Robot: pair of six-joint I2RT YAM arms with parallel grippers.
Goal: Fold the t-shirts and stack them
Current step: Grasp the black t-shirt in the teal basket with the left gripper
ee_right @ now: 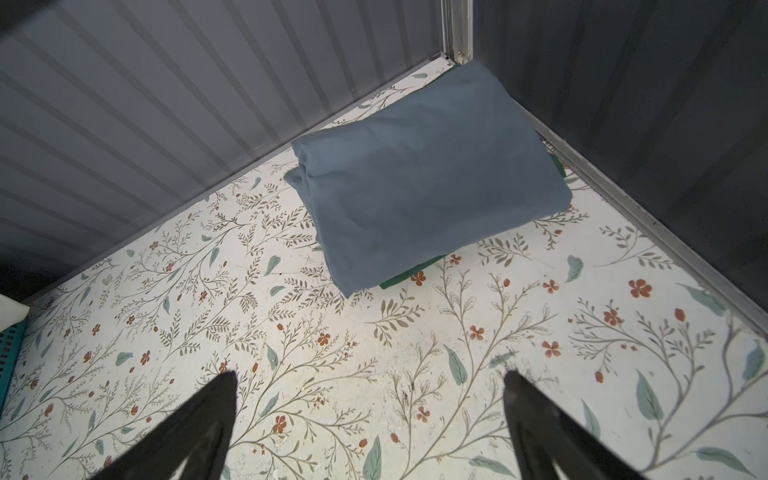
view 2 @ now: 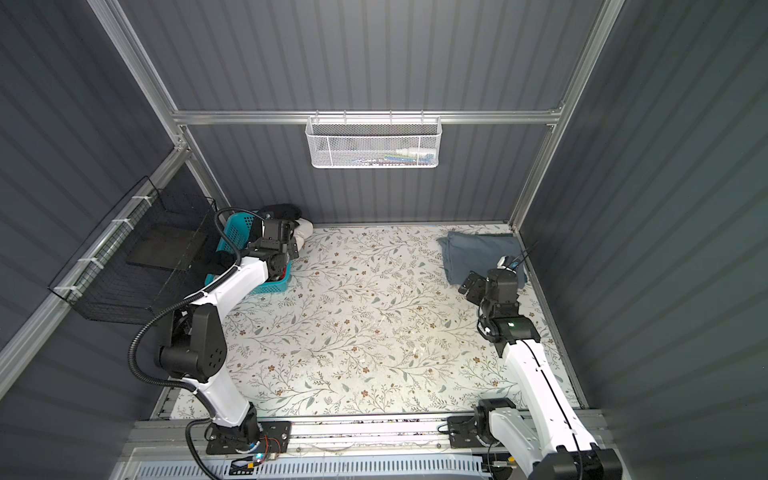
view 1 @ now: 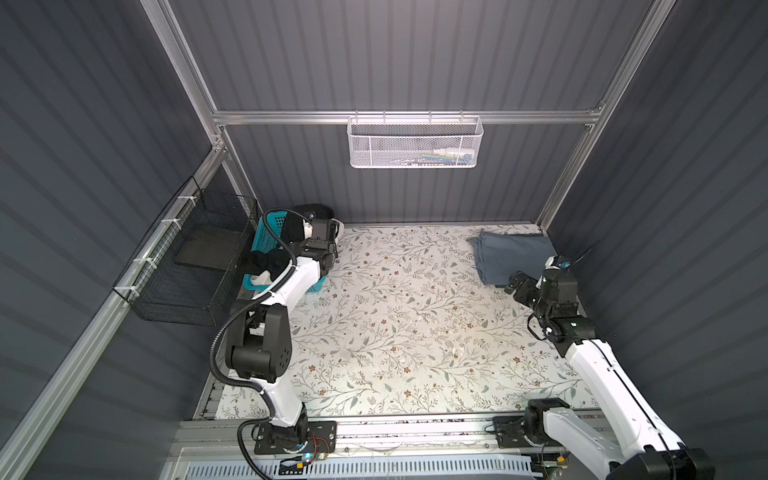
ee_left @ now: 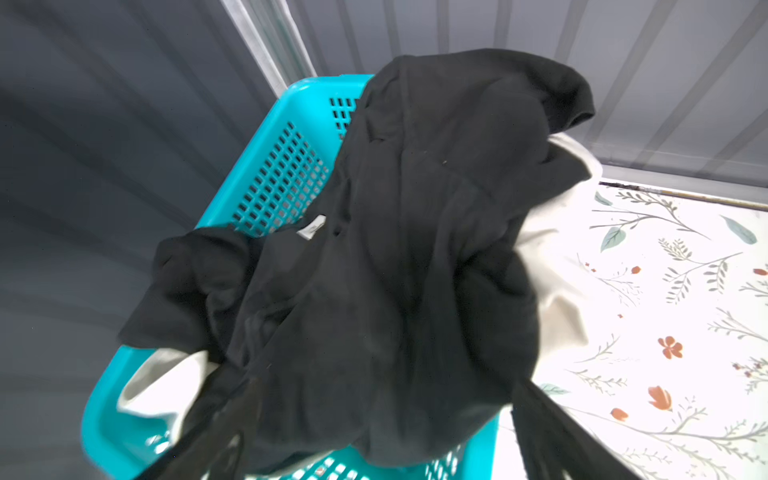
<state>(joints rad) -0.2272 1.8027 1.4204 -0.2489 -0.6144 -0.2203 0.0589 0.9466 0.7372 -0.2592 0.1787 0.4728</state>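
Shirts: black t-shirt (ee_left: 395, 249) heaped over white t-shirt (ee_left: 557, 291) in teal basket (ee_left: 282, 174), table's (view 1: 395, 332) 10 o'clock | blue-grey t-shirt (ee_right: 428, 178) folded at 1 o'clock, green cloth edge (ee_right: 399, 280) beneath | left gripper (ee_left: 382, 386) jaws spread astride black heap | right gripper (ee_right: 370, 378) jaws spread over table, near folded shirt

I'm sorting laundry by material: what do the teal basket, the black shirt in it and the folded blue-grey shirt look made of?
Teal basket: moulded plastic, slightly glossy, rigid perforated grid. Black shirt: soft matte knit, probably cotton; it slumps in creases. Blue-grey shirt: similar matte cloth, fibre unclear, lying in rounded folds.
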